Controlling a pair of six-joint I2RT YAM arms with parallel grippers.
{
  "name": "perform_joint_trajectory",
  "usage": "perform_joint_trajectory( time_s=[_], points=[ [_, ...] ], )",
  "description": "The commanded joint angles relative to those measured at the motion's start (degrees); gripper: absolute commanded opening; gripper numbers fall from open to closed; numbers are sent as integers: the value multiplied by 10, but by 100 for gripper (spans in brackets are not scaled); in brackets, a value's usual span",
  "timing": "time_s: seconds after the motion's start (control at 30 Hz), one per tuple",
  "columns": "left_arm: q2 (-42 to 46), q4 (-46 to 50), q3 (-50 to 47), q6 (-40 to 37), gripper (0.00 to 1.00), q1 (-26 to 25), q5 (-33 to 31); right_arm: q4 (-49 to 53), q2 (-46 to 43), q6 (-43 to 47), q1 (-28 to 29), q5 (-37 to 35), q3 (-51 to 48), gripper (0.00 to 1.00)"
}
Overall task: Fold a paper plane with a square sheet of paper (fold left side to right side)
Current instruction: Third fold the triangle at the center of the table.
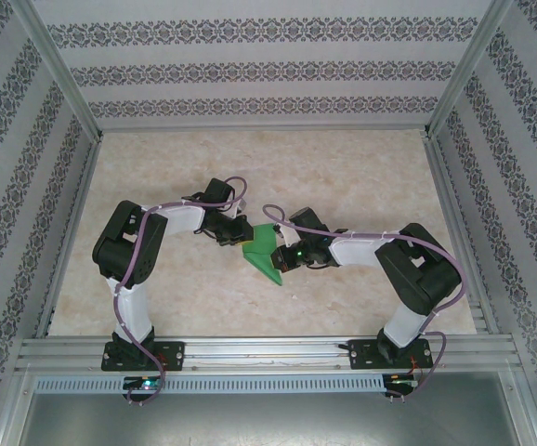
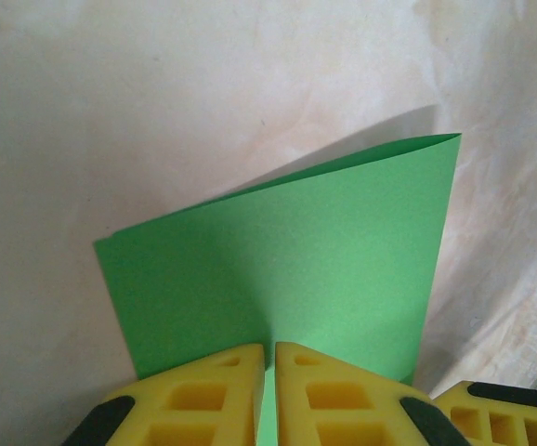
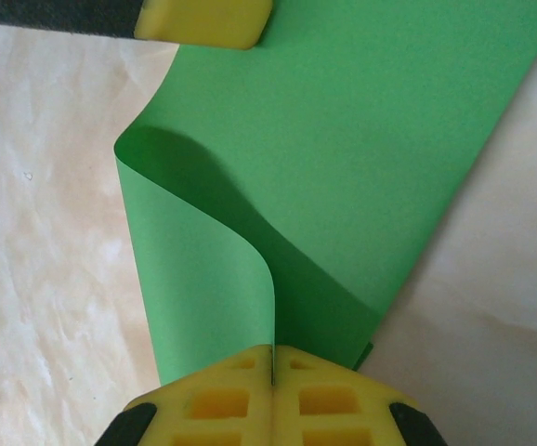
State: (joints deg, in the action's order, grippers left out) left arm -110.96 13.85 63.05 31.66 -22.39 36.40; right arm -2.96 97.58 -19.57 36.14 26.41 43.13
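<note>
The square sheet of paper [image 1: 265, 253] is bright green and lies between my two grippers on the middle of the table, partly folded. In the left wrist view the sheet [image 2: 287, 260] stands up as a bent flap. My left gripper [image 2: 269, 358] is shut on its lower edge, with a thin strip of green between the yellow fingers. In the right wrist view the paper [image 3: 343, 139] curls over in a loop, and my right gripper [image 3: 273, 358] is shut on the curled edge. Seen from above, the left gripper [image 1: 241, 237] and the right gripper [image 1: 287, 258] are close together on either side of the sheet.
The marbled beige table [image 1: 361, 177] stretches out behind and beside the arms. Patterned walls with metal rails close it in on three sides. The left gripper's yellow fingertip [image 3: 203, 19] shows at the top of the right wrist view.
</note>
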Motion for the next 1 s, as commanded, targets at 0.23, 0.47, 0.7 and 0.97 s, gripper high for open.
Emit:
perform_joint_trajectory(
  time_s=[0.23,0.47,0.7,0.97],
  points=[
    [-20,51,-8,-12,14,-7,-42,7,-13,7,7,13,-6,0],
    [-20,51,-8,-12,14,-8,-43,10,-17,6,12,14,-7,0],
    [-20,51,-9,-12,13,-7,-43,11,-15,8,11,3,-10,0],
    [-20,50,-10,-12,14,-8,-43,10,-2,9,12,1,0,0]
  ],
)
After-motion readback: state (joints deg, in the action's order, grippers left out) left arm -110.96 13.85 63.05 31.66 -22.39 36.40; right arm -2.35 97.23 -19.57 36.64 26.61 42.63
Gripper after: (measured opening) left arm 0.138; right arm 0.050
